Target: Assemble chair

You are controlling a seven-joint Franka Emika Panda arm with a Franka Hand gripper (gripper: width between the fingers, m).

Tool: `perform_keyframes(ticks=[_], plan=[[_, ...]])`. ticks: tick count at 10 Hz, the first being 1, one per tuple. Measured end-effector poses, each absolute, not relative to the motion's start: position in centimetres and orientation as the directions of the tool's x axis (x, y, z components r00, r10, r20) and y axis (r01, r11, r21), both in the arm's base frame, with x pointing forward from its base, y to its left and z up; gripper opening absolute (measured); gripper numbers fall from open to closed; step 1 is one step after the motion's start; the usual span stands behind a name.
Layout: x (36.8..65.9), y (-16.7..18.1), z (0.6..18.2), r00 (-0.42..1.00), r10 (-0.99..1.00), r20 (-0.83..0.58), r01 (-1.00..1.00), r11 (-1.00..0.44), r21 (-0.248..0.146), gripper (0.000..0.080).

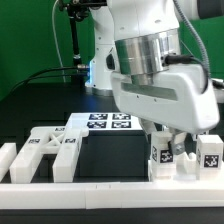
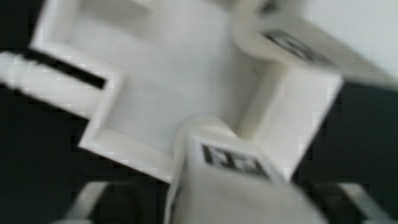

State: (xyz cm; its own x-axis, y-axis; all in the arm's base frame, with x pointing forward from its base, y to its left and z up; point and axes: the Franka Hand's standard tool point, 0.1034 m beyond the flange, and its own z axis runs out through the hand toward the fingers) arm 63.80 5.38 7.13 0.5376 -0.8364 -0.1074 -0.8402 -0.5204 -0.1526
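Table: we see a black table [image 1: 40,100] under everything.
Arm: the arm [image 1: 160,70] fills the exterior view's right and bends low over the parts.
Border rail: a long plain border rail [image 1: 100,188] runs along the near edge.
Marker board: the marker board [image 1: 105,122] lies flat behind the parts.
Chair parts: loose chair parts [image 1: 50,158] sit at the exterior view's left, just behind the rail. In the wrist view a broad slab [image 2: 169,90] fills the frame.
Tagged blocks: two tagged blocks [image 1: 163,155] stand upright at the exterior view's right, under the arm.
Gripper: the gripper [image 1: 172,140] straddles the left one of those blocks.
Jaws: they are partly open; we cannot tell whether they are moving.
Step in hand: we judge this to be work at the tagged blocks. We would keep the wrist square and lift straight up, so that no neighbouring part gets nudged.
Hidden: the fingertips are only partly in view. The wrist view is smeared, so we cannot make out the joints or any contact.
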Motion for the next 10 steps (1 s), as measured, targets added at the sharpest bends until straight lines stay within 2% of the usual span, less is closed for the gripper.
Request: perform_keyframes(ticks=[1, 2, 3, 5, 6, 7, 8, 9, 10], plan=[[63.46, 5.24, 6.86, 0.603, -0.793, -0.088, -0.794, -0.586, -0.160, 0.0571], [63.46, 5.18, 6.84, 0.644, -0.761, -0.079, -0.761, -0.627, -0.164, 0.0571], [63.47, 5.12, 6.85, 0.691, -0.720, -0.068, -0.719, -0.674, -0.168, 0.0633], [63.47, 5.10, 6.87, 0.814, -0.580, -0.034, -0.577, -0.800, -0.164, 0.0645], [63.71, 5.28, 7.23, 0.919, -0.394, 0.007, -0.391, -0.913, -0.113, 0.0649], [63.96, 5.39, 7.41, 0.975, -0.220, 0.034, -0.216, -0.972, -0.092, 0.0649], [63.92, 5.29, 7.35, 0.969, -0.244, 0.032, -0.240, -0.966, -0.096, 0.0649], [63.90, 5.26, 7.34, 0.963, -0.269, 0.029, -0.265, -0.960, -0.096, 0.0567], [63.90, 5.24, 7.33, 0.963, -0.269, 0.029, -0.265, -0.960, -0.095, 0.0434]])
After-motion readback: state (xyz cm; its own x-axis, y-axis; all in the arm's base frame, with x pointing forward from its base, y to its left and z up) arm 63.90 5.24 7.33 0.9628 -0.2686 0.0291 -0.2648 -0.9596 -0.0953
